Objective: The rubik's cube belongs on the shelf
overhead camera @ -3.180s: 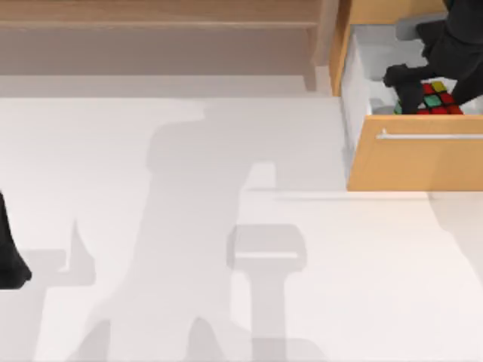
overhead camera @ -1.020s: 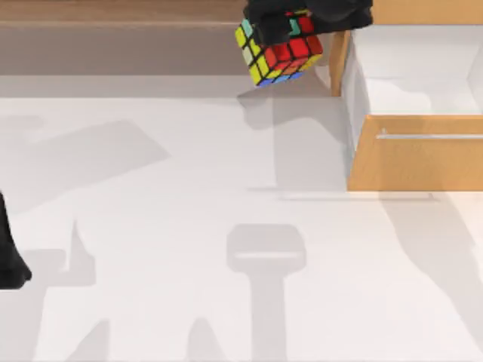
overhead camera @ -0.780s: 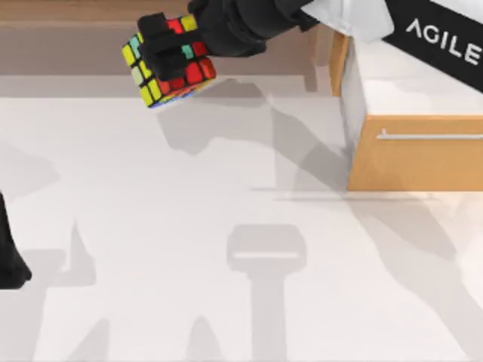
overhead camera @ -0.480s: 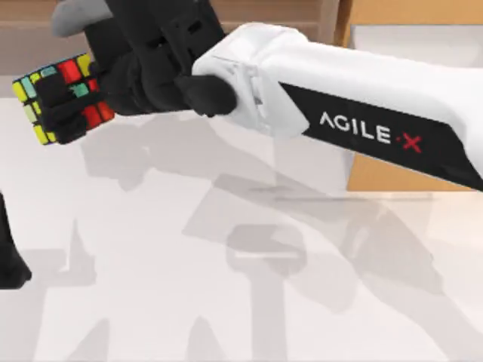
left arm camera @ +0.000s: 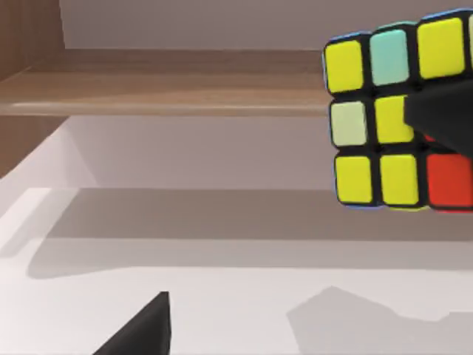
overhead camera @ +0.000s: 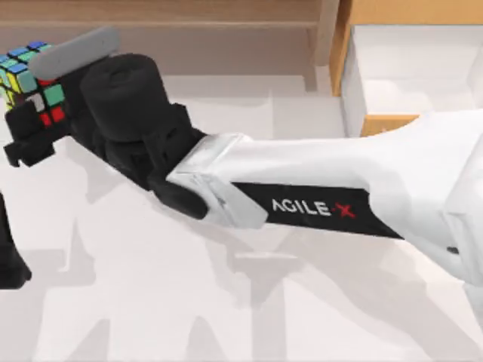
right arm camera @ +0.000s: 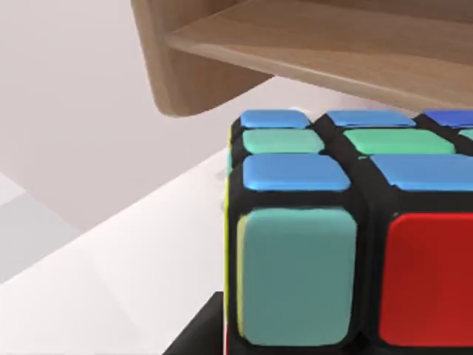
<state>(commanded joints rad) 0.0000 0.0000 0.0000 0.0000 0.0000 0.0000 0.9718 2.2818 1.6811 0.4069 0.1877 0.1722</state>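
The long, low, light-brown wooden shelf [overhead camera: 158, 13] ran along the table's far edge, the space under its flat board open. The white right arm [overhead camera: 362, 196] slanted across the table before the shelf, blocking that route. Beside the shelf's right post, the orange-wood open drawer [overhead camera: 392, 68] jutted forward.

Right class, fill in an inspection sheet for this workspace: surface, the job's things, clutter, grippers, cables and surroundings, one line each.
Surface: white table, crossed by shadows.
Job's things: rubik's cube held in the air at the table's left, in front of the shelf, not yet on it.
Clutter: orange-wood drawer cabinet at the right with its drawer open; nothing loose seen.
Grippers: right gripper shut on the cube, arm stretched across the table; left gripper parked at the left edge.
Cables: nothing seen.
Surroundings: pale wall behind the shelf.
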